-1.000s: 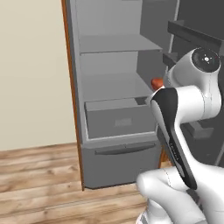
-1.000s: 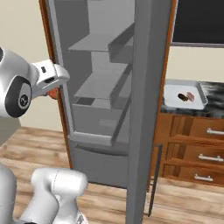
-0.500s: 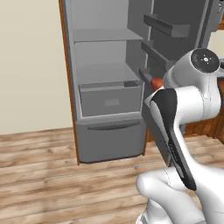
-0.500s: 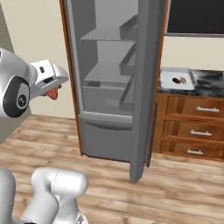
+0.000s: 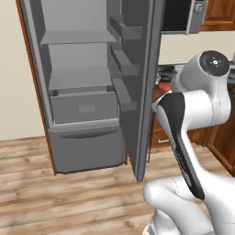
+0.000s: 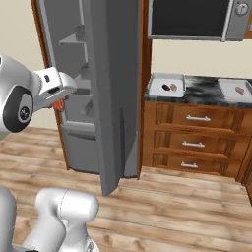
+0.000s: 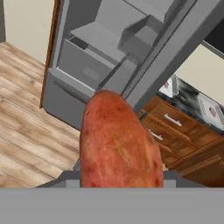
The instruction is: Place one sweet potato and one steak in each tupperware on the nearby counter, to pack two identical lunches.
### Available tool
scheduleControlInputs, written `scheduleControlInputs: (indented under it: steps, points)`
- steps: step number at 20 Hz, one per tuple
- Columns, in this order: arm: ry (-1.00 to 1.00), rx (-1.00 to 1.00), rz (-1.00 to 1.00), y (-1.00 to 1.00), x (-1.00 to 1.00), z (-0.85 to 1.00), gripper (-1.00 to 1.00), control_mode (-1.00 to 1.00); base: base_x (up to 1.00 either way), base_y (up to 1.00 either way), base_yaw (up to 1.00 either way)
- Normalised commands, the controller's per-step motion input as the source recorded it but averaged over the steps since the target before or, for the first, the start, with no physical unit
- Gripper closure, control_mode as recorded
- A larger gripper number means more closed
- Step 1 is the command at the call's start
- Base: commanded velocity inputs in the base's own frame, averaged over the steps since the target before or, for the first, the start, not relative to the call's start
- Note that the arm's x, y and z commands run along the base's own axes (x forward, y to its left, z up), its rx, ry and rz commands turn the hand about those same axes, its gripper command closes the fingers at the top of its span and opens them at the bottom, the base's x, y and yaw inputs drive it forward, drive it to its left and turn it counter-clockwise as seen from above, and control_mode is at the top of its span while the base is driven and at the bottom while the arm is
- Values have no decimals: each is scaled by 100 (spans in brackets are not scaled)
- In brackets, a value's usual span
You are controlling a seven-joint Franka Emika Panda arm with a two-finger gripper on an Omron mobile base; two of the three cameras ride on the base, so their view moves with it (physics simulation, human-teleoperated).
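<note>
You are in the carrying step: your hand is pinched on an orange-red sweet potato, which looms large just ahead of the hand camera and peeks out red below the wrist in the right base view. The arm is held up beside the open fridge, whose door stands between you and the tabletop. On that marbled tabletop sit the two white containers: the nearer one at its left end already holds a dark brown lump with a pale pink piece just beside it, so that lunch looks packed. The farther container to the right holds only a pink slab of steak, as far as you can make out. So the potato you are holding most likely belongs in that farther container. Your next move calls for swinging clear of the fridge door, getting the base closer to the drawers, then bringing the hand over the far container and lowering before you let go, so the potato does not roll over the rim.
</note>
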Motion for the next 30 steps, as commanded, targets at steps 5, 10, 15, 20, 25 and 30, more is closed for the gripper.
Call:
scheduleControlInputs:
  steps: [5,10,15,20,25,30]
  points:
    - [0,0,0,0,0,0,100,100,0,-100,0]
    - [0,0,0,0,0,0,100,100,0,-98,-2]
    - [0,0,0,0,0,0,100,100,14,-65,-2]
    - [0,0,0,0,0,0,100,100,73,-5,0]
    - [0,0,0,0,0,0,100,100,89,-20,0]
    - [0,0,0,0,0,0,100,100,80,-44,-2]
